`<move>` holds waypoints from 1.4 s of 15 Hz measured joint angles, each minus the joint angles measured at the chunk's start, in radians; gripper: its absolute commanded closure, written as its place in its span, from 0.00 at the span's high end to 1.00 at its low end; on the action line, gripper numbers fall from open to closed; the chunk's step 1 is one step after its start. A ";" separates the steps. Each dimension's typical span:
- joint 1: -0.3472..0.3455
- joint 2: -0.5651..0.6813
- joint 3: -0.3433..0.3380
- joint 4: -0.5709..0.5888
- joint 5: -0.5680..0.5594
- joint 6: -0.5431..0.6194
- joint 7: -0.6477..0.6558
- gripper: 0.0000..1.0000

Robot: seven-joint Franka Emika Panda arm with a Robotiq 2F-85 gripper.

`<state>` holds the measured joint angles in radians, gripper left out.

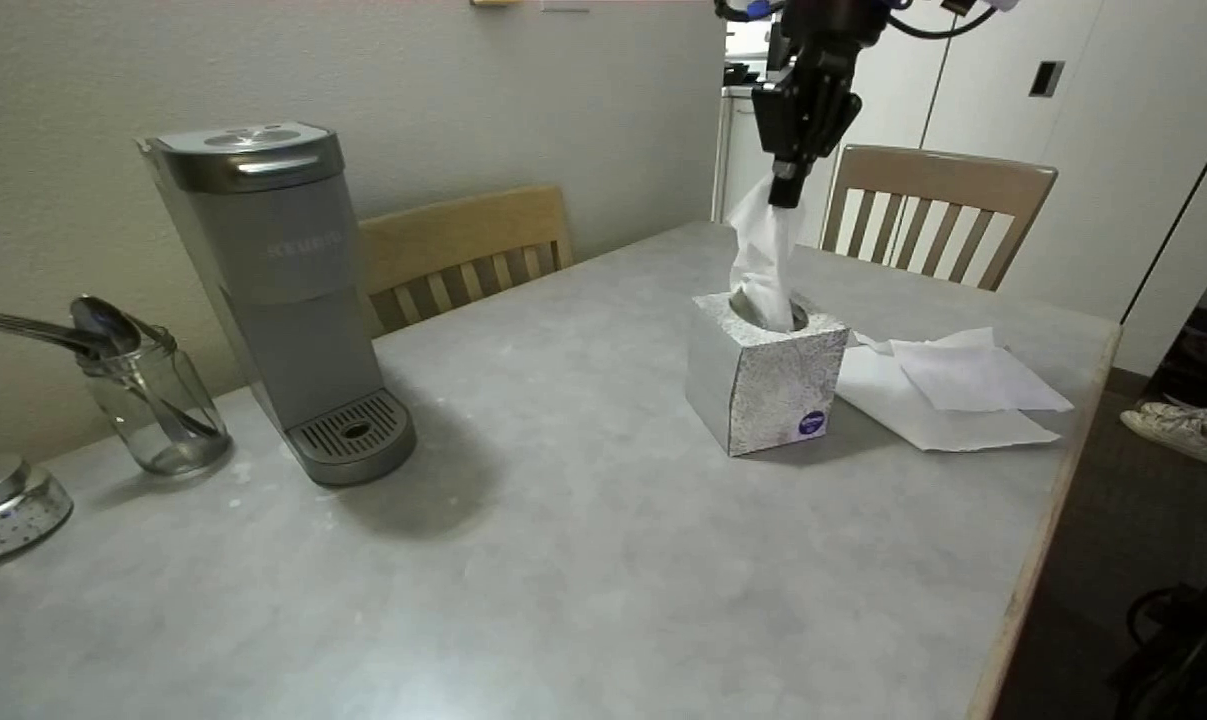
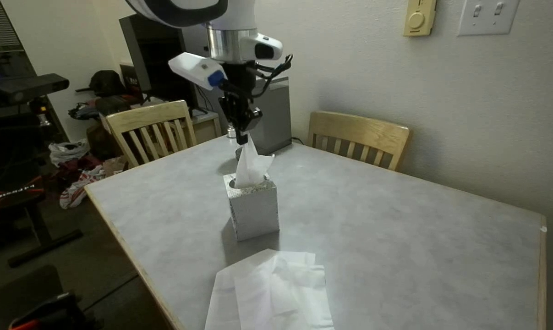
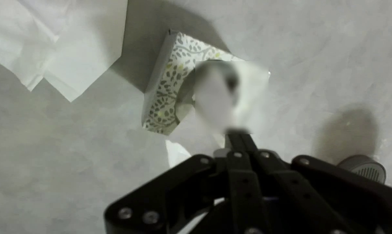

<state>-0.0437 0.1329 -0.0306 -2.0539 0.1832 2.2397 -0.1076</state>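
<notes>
Tissue (image 1: pixel 761 255) | tool (image 1: pixel 785 192) pinched tight on it | box (image 1: pixel 785 392) beneath | loose sheets (image 1: pixel 963 385) near | coffee maker (image 1: pixel 293 270) apart

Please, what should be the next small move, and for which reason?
Probably a slow lift straight up: the fingers look shut on the top of the white tissue, and its lower part goes into the tissue box, so it seems not yet fully out.

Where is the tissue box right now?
In an exterior view, right of centre, the tissue box stands on the table, below the gripper and beside loose white sheets.
</notes>
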 measured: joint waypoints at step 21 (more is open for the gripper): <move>-0.050 -0.067 -0.116 0.166 -0.325 0.001 0.239 0.00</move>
<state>-0.0942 0.0659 -0.1462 -1.8875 -0.1420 2.2404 0.1315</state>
